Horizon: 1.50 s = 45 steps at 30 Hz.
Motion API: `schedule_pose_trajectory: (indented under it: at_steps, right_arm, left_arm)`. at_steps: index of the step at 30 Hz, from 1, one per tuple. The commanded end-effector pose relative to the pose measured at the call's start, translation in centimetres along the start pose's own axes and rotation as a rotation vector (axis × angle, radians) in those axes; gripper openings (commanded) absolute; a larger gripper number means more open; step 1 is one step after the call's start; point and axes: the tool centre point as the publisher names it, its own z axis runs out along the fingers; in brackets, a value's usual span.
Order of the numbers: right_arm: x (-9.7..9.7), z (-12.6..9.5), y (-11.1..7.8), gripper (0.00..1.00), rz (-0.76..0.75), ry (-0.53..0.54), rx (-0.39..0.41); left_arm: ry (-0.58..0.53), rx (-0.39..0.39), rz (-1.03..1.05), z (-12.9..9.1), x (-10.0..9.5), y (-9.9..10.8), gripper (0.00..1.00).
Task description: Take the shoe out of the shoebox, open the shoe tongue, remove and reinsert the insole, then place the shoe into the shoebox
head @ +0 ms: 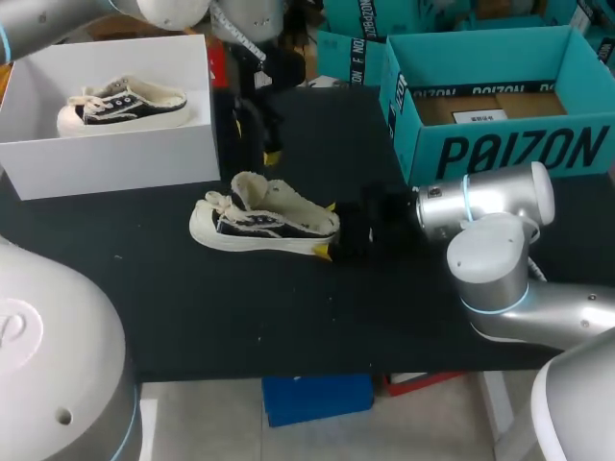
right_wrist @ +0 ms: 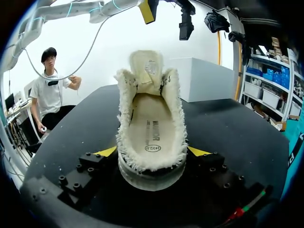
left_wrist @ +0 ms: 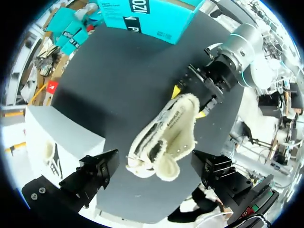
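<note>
Bracing the shoe by the heel, tongue up, insole in sight

We've got the shoe point(head: 264, 229) out on the bench point(head: 288, 317), near the white shoebox point(head: 106, 158), and our right gripper point(head: 327, 230) is clamped across its heel from both sides. We reckon that pins it so nothing slides when we dig inside. The tongue point(right_wrist: 146, 66) stands folded up and back, leaving the insole point(right_wrist: 152, 133) plain to see down the opening. Our left gripper point(left_wrist: 156, 168) hovers right above that opening, fingers spread wide, holding nothing, well placed to drop in for the insole's edge. A second shoe point(head: 125, 101) sits in the shoebox.
</note>
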Motion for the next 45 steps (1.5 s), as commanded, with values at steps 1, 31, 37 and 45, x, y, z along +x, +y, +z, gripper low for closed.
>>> schedule_pose_trajectory:
  at_steps: [1,31,37,45]
  right_arm:
    - [-0.1,0.1,-0.1,0.0,0.001,-0.001,0.001]
    - [-0.1,0.1,-0.1,0.0,0.001,-0.001,0.001]
    - [-0.1,0.1,-0.1,0.0,0.001,-0.001,0.001]
    - [-0.1,0.1,-0.1,0.0,0.001,-0.001,0.001]
  left_arm:
    - [0.123,-0.193,0.421,0.3,-0.9,-0.8,1.0]
    - [0.116,-0.103,0.44,0.3,0.4,-0.6,0.0]
    - [0.112,-0.035,0.466,0.7,1.2,-0.4,0.0]
    - [0.122,0.017,0.492,1.7,1.8,0.6,0.0]
